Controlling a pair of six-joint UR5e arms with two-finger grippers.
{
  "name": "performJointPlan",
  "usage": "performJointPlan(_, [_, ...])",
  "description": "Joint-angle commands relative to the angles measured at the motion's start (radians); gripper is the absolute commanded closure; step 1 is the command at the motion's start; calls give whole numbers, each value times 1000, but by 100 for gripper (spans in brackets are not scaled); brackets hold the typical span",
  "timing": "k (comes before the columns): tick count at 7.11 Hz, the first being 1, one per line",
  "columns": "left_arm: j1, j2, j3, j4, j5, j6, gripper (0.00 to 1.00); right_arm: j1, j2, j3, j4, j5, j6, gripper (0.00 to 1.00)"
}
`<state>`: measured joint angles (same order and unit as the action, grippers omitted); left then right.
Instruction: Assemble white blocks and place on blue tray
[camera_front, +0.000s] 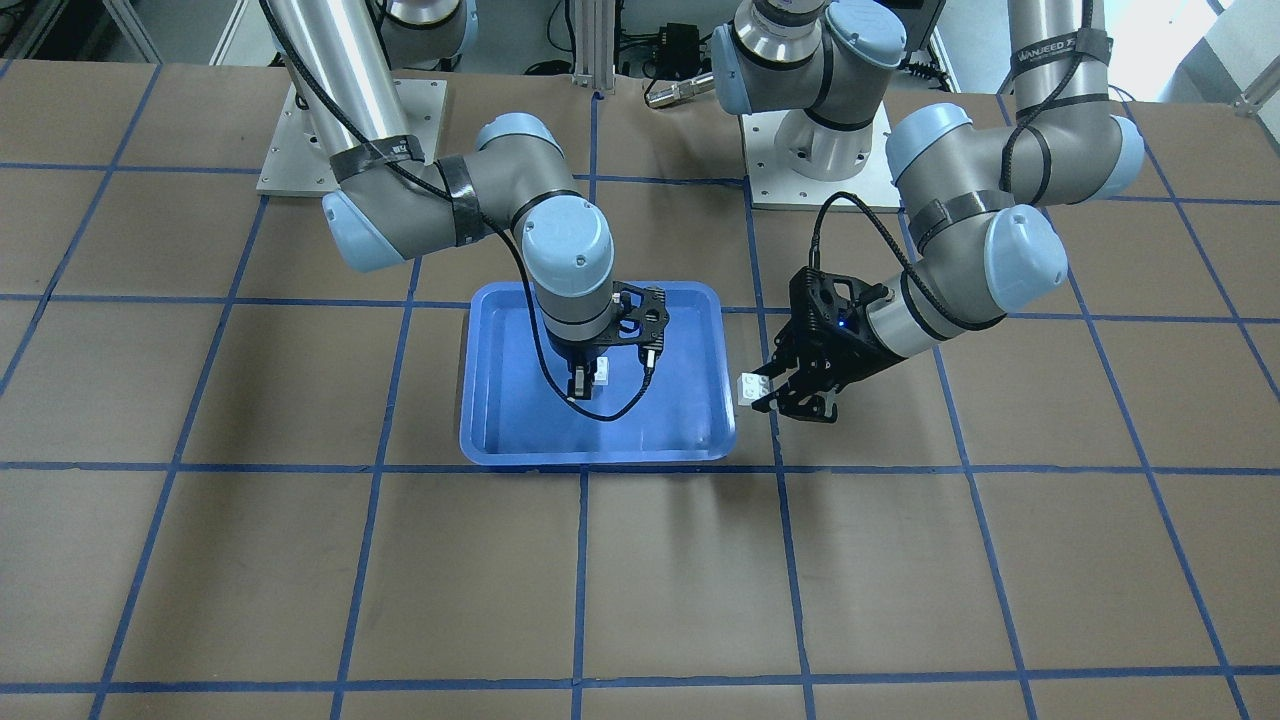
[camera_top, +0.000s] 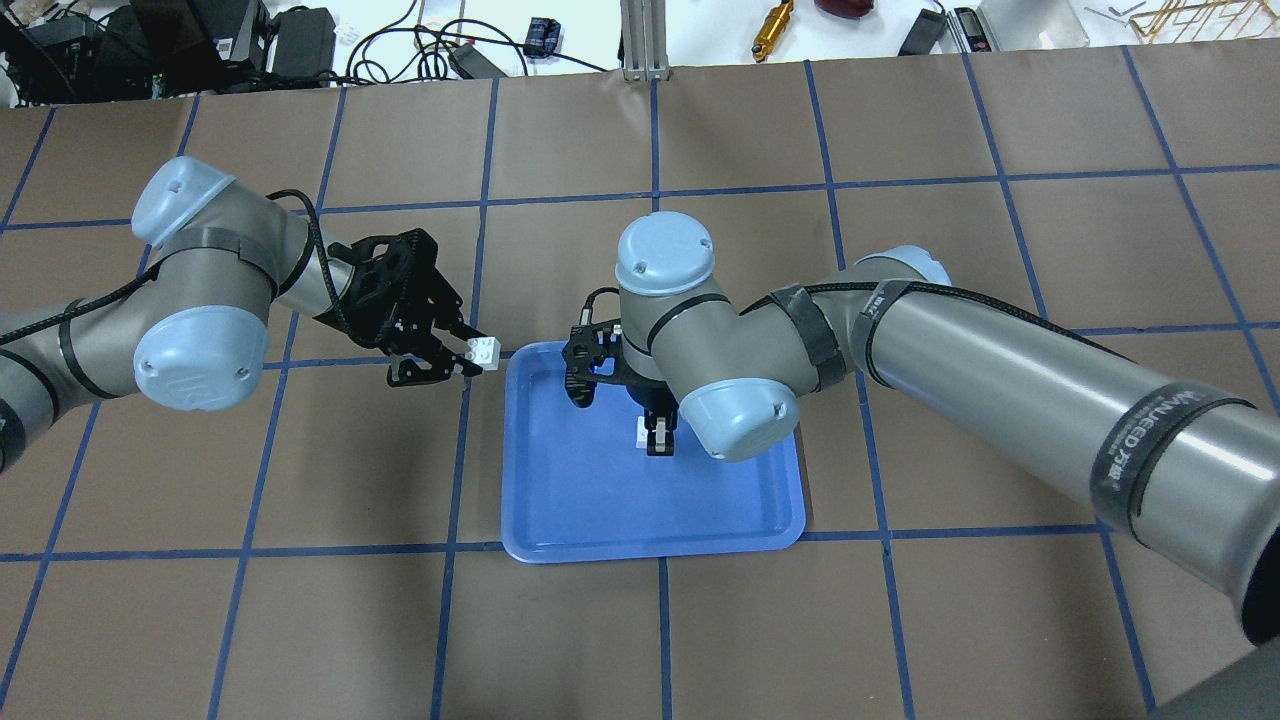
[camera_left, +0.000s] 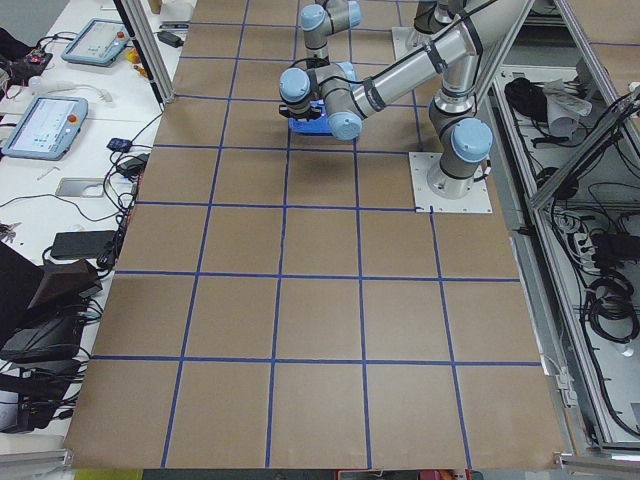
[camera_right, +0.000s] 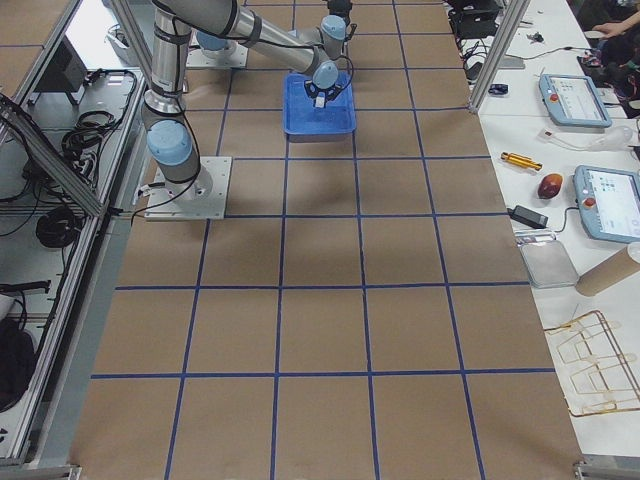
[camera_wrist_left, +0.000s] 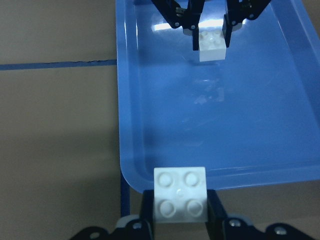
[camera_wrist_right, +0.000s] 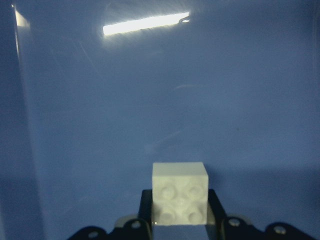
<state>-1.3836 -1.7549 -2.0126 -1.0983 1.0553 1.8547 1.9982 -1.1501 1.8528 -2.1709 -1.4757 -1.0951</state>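
One white block (camera_top: 485, 351) per end effector (camera_top: 476, 357)

Worktop (camera_front: 640, 580): brown sheet, blue taped grid.
Blue tray (camera_front: 510, 400) lies flat near the centre, nearer the robot-side edge.

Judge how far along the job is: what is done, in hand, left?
Done: both blocks are picked up. In hand: the left gripper holds one white block beside the blue tray; the right gripper holds the other white block over the tray. Left: joining them and setting the pair on the tray.
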Motion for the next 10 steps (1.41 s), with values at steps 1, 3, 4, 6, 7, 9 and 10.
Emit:
performJointPlan(1, [-2, 0, 0, 0, 0, 0, 100, 1, 1, 6, -3, 0, 1, 59])
performJointPlan(3, [-3, -2, -2, 0, 0, -2, 100, 1, 1, 6, -3, 2, 1, 25])
performJointPlan(4, [-3, -2, -2, 0, 2, -3, 100, 1, 1, 6, -3, 2, 3, 22])
performJointPlan(6, [-12, -2, -5, 0, -1, -6, 100, -2, -12, -9, -3, -1, 3, 14])
performJointPlan(7, [-15, -2, -6, -2, -3, -15, 100, -22, -31, -14, 0, -8, 1, 12])
performJointPlan(9, [-20, 0, -47, 1, -11, -41, 100, -35, -74, -17, 11, -18, 7, 10])
performJointPlan(10, [-47, -3, -70, 27, -79, -98, 100, -71, -95, -18, 31, -18, 9, 10])
